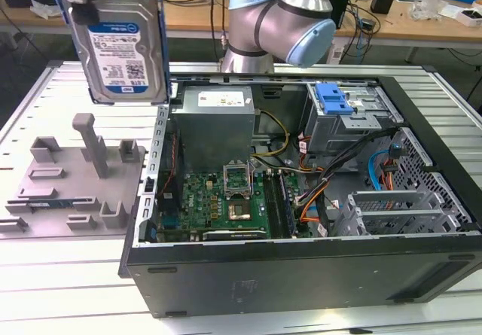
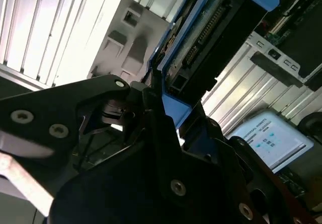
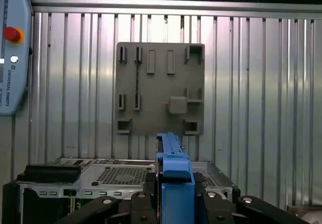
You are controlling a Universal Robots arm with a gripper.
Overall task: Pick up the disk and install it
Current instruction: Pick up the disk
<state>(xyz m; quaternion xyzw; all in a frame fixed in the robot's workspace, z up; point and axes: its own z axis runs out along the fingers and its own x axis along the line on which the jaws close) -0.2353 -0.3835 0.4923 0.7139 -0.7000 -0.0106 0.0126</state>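
Hanging clear of everything, the disk is high at the exterior view's left. It stands upright, with its white-and-blue label facing that camera and its blue bracket framing its edges. The gripper holds it from above, and the jaws are clamped on the bracket. In the first wrist view the bracket is seen edge-on, pinched between the black fingers of the gripper. In the second wrist view the gripper grips the same blue edge, and the disk's connector side shows beyond it.

The grey fixture with its upright posts lies on the ribbed metal table, below the disk and apart from it. It also shows in both wrist views.

To the exterior view's right of the fixture, just beside it, is the open case. Its motherboard is bare, and a blue latch sits on the drive cage at the far side. The arm rises behind the case. A pendant shows in the first wrist view.
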